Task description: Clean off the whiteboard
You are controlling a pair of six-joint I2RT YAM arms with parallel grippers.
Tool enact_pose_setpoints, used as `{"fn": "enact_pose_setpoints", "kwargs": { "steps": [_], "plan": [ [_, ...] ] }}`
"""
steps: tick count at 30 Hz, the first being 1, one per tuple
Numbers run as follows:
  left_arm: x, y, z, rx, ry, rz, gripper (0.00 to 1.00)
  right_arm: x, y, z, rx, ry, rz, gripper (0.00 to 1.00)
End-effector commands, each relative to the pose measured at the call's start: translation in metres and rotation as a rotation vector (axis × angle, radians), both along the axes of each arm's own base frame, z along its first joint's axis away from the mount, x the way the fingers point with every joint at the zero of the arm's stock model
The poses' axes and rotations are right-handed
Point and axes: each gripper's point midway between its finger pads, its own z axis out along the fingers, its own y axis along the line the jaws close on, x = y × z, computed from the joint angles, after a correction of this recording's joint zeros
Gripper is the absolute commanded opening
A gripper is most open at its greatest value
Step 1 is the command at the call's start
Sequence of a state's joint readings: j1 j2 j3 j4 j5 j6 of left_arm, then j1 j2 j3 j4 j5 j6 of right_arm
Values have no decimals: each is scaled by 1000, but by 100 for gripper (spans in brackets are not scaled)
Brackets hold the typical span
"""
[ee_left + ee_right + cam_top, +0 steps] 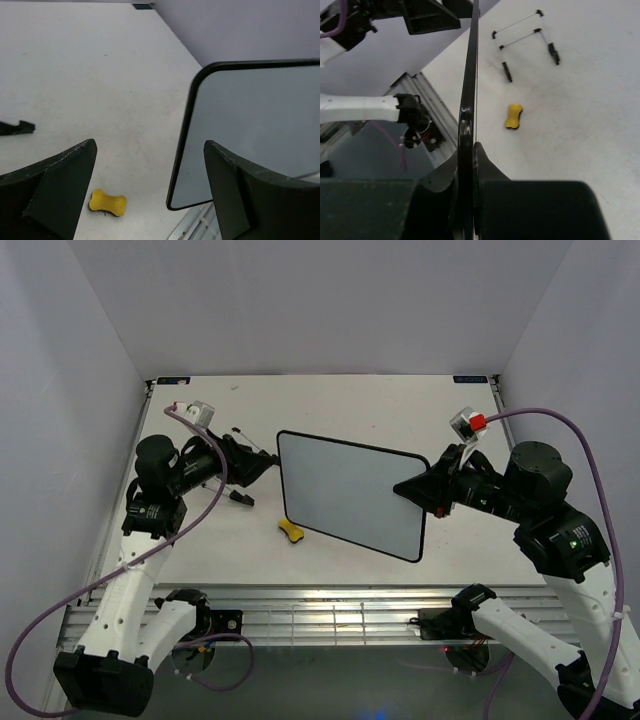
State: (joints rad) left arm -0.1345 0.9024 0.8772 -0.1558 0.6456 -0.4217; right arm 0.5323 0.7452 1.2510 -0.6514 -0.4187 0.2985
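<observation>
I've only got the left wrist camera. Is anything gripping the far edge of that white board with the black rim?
Observer: Yes. The right gripper has its fingers shut on the right edge of the black-rimmed white whiteboard.
Operator: Any writing on its face?
Observer: The top camera shows the whole face plain white, with no marks.
Operator: Anything else lying around?
Observer: A black-and-silver wire stand lies flat on the white table beyond the small yellow peanut-shaped eraser, apart from the board.
</observation>
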Motion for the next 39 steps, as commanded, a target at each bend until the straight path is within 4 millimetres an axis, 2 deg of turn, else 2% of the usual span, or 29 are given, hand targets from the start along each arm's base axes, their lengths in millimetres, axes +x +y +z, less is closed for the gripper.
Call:
{"fn": "enact_pose_setpoints", "kwargs": {
  "steps": [1, 2, 4, 5, 6, 11, 12, 13, 15, 20, 25, 31, 34, 36, 38, 39],
  "plan": [
    [-58, -26, 17, 26, -170, -338, 98, -62, 14, 70, 149, -190, 325, 8],
    [-77, -32, 15, 8, -178, -441, 98, -70, 15, 73, 156, -191, 370, 8],
    [-110, -37, 27, -33, -236, -581, 98, -77, 16, 74, 163, -180, 410, 8],
    [-126, -39, 19, -57, -229, -653, 98, -77, 16, 74, 163, -185, 402, 8],
    [-154, -37, 32, -28, -379, -761, 98, -77, 15, 76, 163, -197, 398, 8],
    [-189, -34, 40, -36, -397, -813, 97, -82, 16, 85, 171, -214, 432, 8],
    [-192, -33, 41, -32, -394, -830, 84, -82, 16, 86, 170, -225, 439, 8],
    [-197, -33, 40, -26, -390, -854, 75, -86, 15, 92, 174, -245, 455, 8],
    [-203, -33, 44, -30, -389, -867, 53, -87, 17, 95, 176, -253, 478, 8],
    [-210, -36, 54, -58, -363, -883, 52, -95, 21, 102, 193, -278, 565, 8],
    [-210, -37, 73, -96, -342, -855, 28, -99, 20, 99, 190, -298, 589, 8],
    [-217, -39, 83, -114, -325, -888, 26, -97, 21, 99, 184, -309, 591, 8],
    [-218, -39, 82, -119, -300, -898, 32, -98, 21, 101, 184, -325, 593, 8],
    [-218, -39, 80, -120, -286, -900, 32, -100, 20, 103, 184, -337, 596, 8],
    [-219, -39, 81, -121, -290, -901, 24, -102, 18, 105, 185, -354, 596, 8],
    [-220, -38, 82, -122, -289, -902, 13, -103, 17, 106, 185, -363, 595, 8]
  ]
}}
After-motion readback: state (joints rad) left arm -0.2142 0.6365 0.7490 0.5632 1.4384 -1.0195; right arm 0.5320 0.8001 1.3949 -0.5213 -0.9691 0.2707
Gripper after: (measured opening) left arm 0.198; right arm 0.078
